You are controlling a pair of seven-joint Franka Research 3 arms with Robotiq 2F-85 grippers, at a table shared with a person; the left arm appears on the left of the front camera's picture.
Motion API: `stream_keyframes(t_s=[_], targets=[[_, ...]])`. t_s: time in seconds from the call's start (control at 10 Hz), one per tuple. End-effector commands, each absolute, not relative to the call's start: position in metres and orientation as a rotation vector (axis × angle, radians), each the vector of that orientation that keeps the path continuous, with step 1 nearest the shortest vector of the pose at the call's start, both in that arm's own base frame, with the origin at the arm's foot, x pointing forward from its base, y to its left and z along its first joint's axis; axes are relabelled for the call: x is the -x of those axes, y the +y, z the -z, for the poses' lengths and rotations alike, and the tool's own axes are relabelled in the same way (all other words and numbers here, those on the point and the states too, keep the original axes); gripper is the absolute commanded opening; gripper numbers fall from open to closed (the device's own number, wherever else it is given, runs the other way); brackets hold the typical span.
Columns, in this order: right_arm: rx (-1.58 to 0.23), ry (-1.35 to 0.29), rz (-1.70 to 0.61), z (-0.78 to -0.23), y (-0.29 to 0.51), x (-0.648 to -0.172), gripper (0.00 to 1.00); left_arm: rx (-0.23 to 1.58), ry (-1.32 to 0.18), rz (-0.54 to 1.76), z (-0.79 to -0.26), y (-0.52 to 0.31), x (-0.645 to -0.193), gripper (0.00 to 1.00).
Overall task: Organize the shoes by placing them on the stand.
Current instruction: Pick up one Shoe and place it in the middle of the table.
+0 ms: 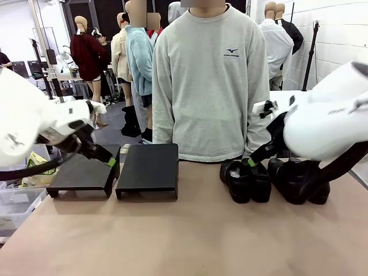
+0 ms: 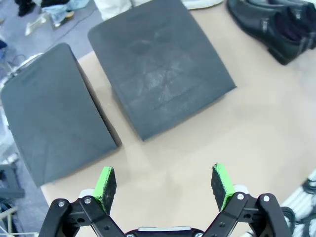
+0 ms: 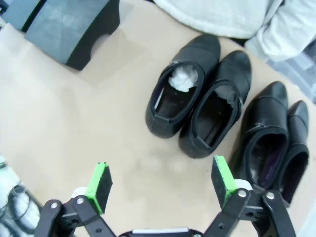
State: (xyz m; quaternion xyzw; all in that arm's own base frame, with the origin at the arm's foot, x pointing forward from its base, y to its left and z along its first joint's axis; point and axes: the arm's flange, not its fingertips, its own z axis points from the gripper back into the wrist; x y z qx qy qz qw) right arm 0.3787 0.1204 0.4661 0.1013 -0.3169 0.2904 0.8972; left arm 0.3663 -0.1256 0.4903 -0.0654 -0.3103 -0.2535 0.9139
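Four shoes on table | right tool released above them | left tool released, angled down near stands

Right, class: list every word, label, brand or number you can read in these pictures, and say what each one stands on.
Chest logo on the person's grey sweatshirt: a dark mark with a line of print beneath, too small to read.
Shoes and black stands: no print visible.
So there is no text that can be quoted.

Two stands sit left on the table — four shoes grouped right
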Motion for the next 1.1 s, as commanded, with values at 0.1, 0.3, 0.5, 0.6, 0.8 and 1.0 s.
stream_keyframes(t_s=[0.1,0.3,0.5,0.6,0.8,1.0], targets=[[-0.422,-0.607,-0.634,-0.485,0.064,-0.355,1.0,0.317,-0.558,0.556,-0.514,-0.075,-0.336,1.0],[-0.516,-0.633,-0.628,-0.494,0.046,-0.345,1.0,0.363,-0.579,0.593,-0.524,-0.061,-0.314,1.0],[-0.546,-0.668,-0.624,-0.5,0.039,-0.339,1.0,0.338,-0.617,0.61,-0.533,-0.06,-0.287,1.0],[-0.539,-0.672,-0.616,-0.499,0.037,-0.342,1.0,0.327,-0.634,0.614,-0.534,-0.06,-0.282,1.0],[-0.554,-0.657,-0.614,-0.497,0.038,-0.347,1.0,0.322,-0.641,0.611,-0.536,-0.062,-0.279,1.0],[-0.535,-0.657,-0.597,-0.497,0.037,-0.349,1.0,0.322,-0.642,0.608,-0.537,-0.064,-0.279,1.0]])
